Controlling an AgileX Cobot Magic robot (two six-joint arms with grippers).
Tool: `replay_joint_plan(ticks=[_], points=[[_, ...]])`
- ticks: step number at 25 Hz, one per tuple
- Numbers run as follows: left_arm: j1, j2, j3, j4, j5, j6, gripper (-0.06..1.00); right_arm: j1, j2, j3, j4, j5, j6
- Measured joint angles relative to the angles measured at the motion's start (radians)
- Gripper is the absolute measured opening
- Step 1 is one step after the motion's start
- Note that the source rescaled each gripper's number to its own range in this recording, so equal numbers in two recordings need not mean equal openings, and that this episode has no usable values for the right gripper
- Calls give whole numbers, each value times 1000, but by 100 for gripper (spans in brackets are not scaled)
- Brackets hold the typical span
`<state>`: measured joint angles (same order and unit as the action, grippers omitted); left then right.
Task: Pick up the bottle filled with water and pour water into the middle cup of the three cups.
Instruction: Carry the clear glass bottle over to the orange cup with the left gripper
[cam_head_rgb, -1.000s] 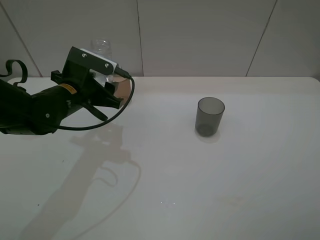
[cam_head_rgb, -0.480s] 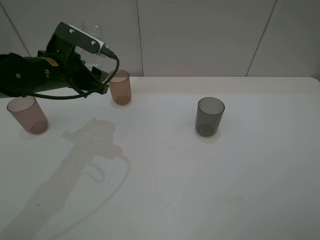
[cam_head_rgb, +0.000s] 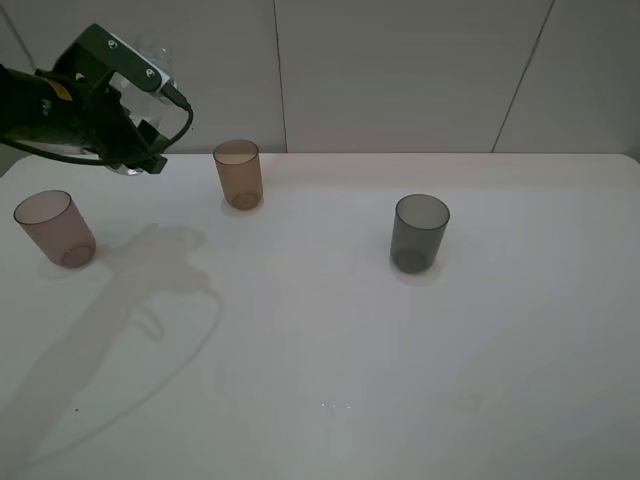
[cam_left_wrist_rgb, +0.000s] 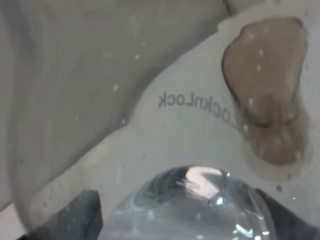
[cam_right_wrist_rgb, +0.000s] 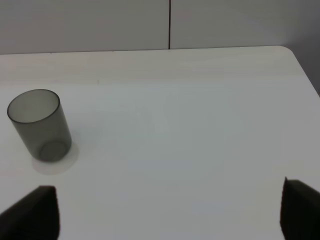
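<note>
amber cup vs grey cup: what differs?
Colour: the amber-brown cup is warm and lighter, while the smoky-grey cup is dark.
Place: the amber-brown cup stands toward the back wall, left of centre. The smoky-grey cup stands nearer the camera, right of centre.
Shared: both are upright, translucent, straight-sided and alike in size, and both stand on the white table.

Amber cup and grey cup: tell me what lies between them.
Only bare table lies between the amber cup and the grey cup, as the exterior high view shows.
</note>
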<state>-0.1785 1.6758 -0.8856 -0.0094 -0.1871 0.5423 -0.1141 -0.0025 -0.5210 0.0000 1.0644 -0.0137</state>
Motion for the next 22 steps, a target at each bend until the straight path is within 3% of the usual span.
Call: replay_joint_plan(ticks=[10, 22], points=[[69, 35, -29, 208, 4, 0, 1, 0, 0, 0, 0, 0, 0], [76, 123, -212, 350, 206, 0, 1, 0, 0, 0, 0, 0, 0]])
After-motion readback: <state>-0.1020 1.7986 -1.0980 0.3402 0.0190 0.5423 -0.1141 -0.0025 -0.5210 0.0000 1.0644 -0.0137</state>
